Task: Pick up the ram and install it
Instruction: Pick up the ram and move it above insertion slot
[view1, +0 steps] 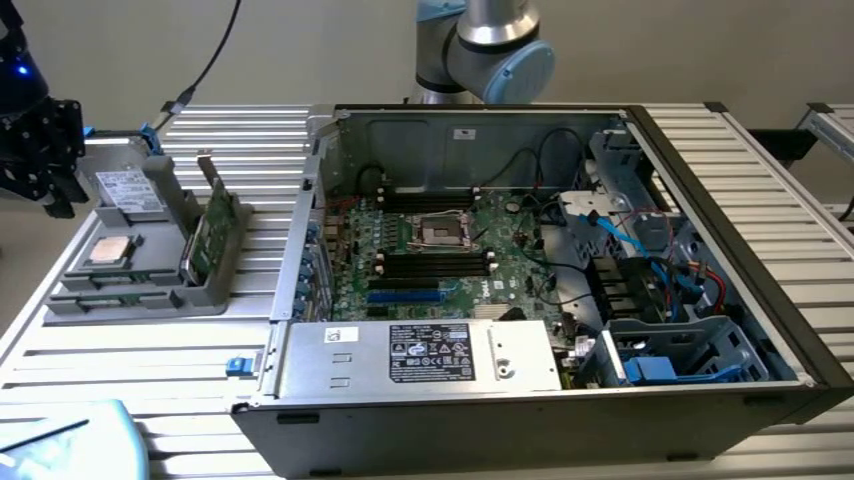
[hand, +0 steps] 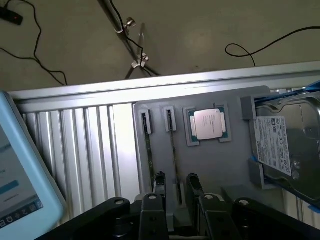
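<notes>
Clearly the hand (hand: 176, 184) is spread: in the wrist view its two black fingers (hand: 194, 184) stand apart above the grey tray (hand: 220, 165). The ram (hand: 173, 150), seen edge-on as a thin dark strip in a narrow slot, runs toward the gap between them. Whether a finger touches it I cannot tell. A second stick (hand: 148, 150) sits in the neighbouring slot, just beside the first. On the ram's other side a processor chip (hand: 208, 123) lies in its square recess, and beyond that a hard drive (hand: 280, 145) fills the tray's end.

The exterior view adds what the wrist camera misses. The open computer case (view1: 534, 435) rests on the slatted counter (view1: 147, 370), just beside the tray on the exterior view's right, with the green motherboard (view1: 514, 235) deep inside. Its black memory slots (view1: 430, 263) lie on either side of the processor socket (view1: 442, 231). Around them are the case walls, the power supply (view1: 427, 352) along the near edge, and a drive cage (view1: 674, 350) with blue cables (view1: 627, 237) nearby. A green card (view1: 214, 235) stands on edge at the tray's rim, between tray and case.

The wrist view in turn takes in the floor (hand: 200, 30) past the counter's edge, a metal stand (hand: 142, 61) on it, and a tablet screen (hand: 15, 170) near the tray.
</notes>
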